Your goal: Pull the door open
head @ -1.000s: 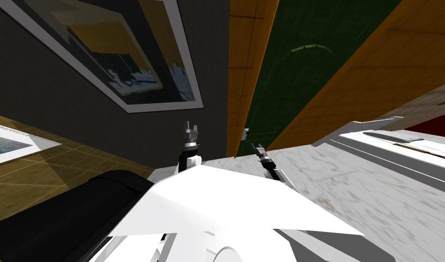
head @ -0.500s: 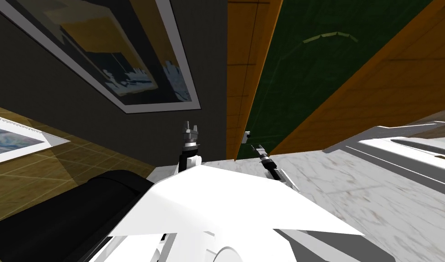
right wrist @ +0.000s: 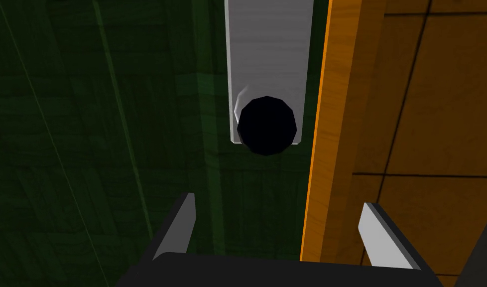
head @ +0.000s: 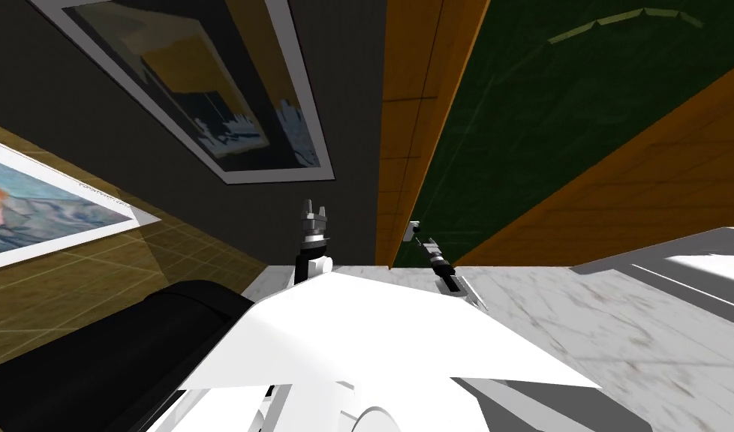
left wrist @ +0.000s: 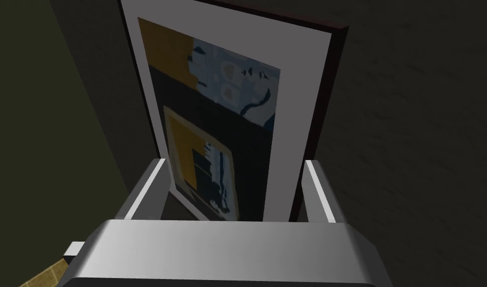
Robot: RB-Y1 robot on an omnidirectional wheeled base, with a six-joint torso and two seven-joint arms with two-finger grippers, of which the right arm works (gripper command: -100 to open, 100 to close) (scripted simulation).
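— Two fingers of the right gripper (right wrist: 278,199) stand spread wide, with nothing held between them.

— What lies past the tips?

— One black round knob (right wrist: 266,124), ahead of the tips and apart from both fingers. It sits at the near end of a grey plate (right wrist: 268,55). The plate's far end is cut off by the picture's edge. The knob's face is flat black, and no detail can be made out on it.

— And the door?

— The door (right wrist: 103,124) is dark green with faint paler lines, and it lies behind the knob and plate. Just beside the plate runs an orange wood frame (right wrist: 422,99), whose bright edge crosses the gap between the fingers. I cannot tell whether door and frame sit flush there or stand parted.

— How does it look from the head?

— The gripper's tips are just beside the knob and plate, low on the door's left edge near the marbled floor (head: 583,322). Both are tiny there, so contact is hard to read. The door runs up to the corner with its top cut off, and a pale arched strip (head: 628,19) sits high on it.

— The other arm?

— The left gripper (left wrist: 233,161) is held up to the left of the frame, its fingers spread and empty.
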